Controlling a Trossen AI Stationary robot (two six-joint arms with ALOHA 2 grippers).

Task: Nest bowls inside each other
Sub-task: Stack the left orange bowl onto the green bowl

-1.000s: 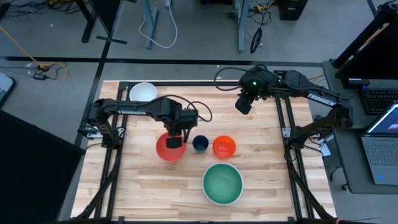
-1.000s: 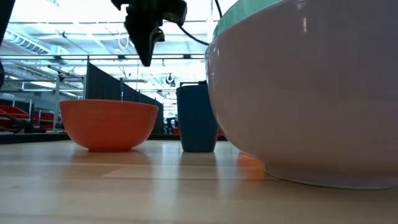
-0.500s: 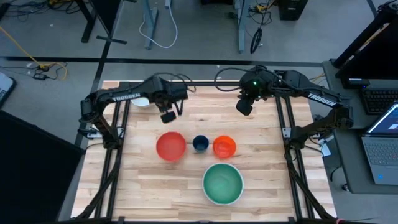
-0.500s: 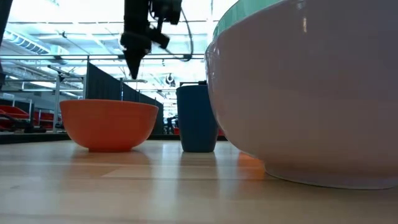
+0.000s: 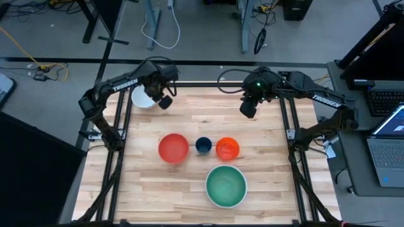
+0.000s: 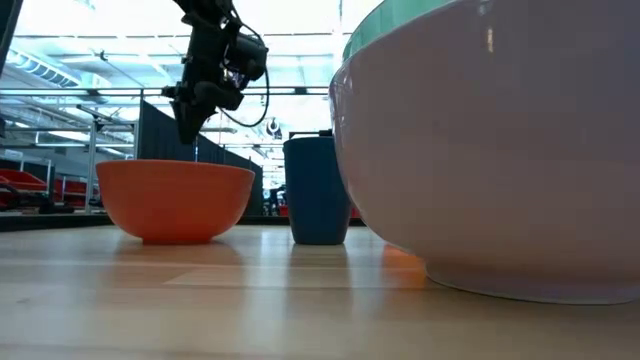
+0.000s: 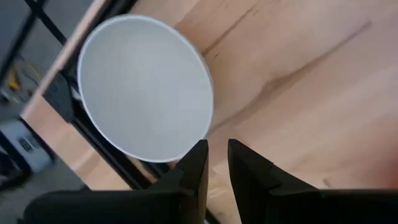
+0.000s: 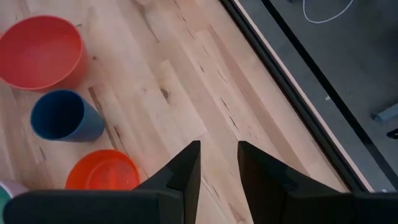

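Observation:
A red bowl, a dark blue cup and a small orange bowl stand in a row at mid-table. A large bowl, green inside and white outside (image 5: 225,186), stands nearer the front edge. A small white bowl (image 5: 144,96) rests on its base at the far left corner. My left gripper (image 5: 165,101) hangs above the table just right of the white bowl (image 7: 146,93), pointing down. Its fingers stand a narrow gap apart with nothing between them. My right gripper (image 5: 247,108) hovers open and bare over the far right of the table.
Black frame rails (image 5: 120,126) run along the table's left, right and far edges. Bare wood lies between the white bowl and the row. In the low view the large bowl (image 6: 500,150) fills the right side and hides the orange one.
My left gripper has swung from over the red bowl toward the table's far left corner, rolling about its own axis as it went. It now hangs beside the white bowl. The bowls have stayed where they were.

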